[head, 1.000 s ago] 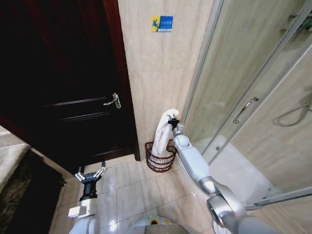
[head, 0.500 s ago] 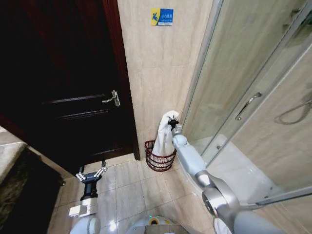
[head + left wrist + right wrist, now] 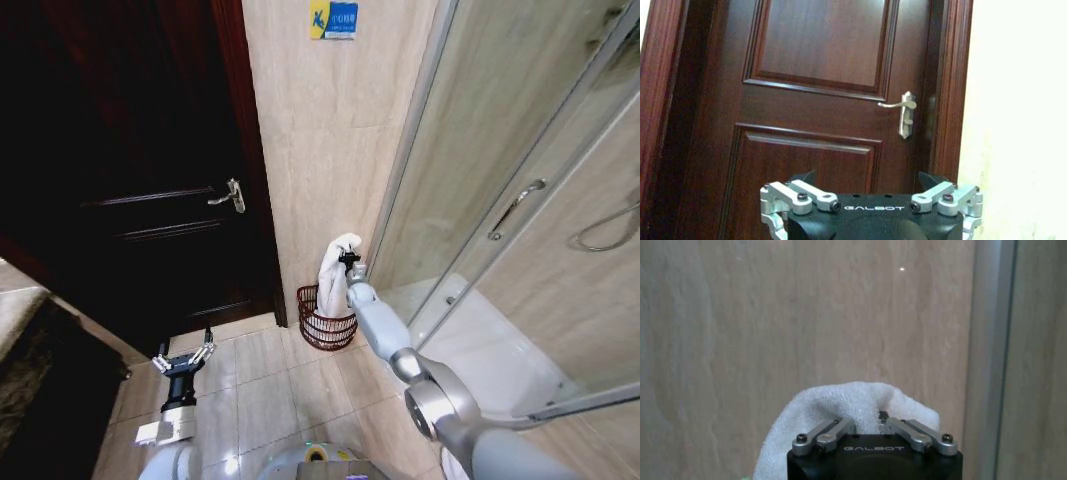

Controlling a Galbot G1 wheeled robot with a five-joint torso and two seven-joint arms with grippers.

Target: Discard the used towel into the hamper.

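The white towel (image 3: 333, 272) hangs in a long fold from my right gripper (image 3: 349, 259), which is shut on its upper end. Its lower end reaches down inside the rim of the hamper (image 3: 322, 326), a dark reddish-brown open-weave basket on the floor against the beige wall. In the right wrist view the towel (image 3: 840, 402) bulges up between and behind the closed fingers of the right gripper (image 3: 870, 424). My left gripper (image 3: 183, 358) is held low at the left over the floor tiles, open and holding nothing; the left wrist view shows the same gripper (image 3: 870, 200) facing the door.
A dark wooden door (image 3: 150, 180) with a metal handle (image 3: 232, 196) stands shut left of the hamper. A glass shower enclosure (image 3: 500, 200) with a metal frame rises right of it. Light floor tiles (image 3: 260, 390) lie in front.
The whole head view has shifted, so the camera moved. Relative to the hamper, my right gripper and the towel sit a little lower than before. The left arm keeps its pose.
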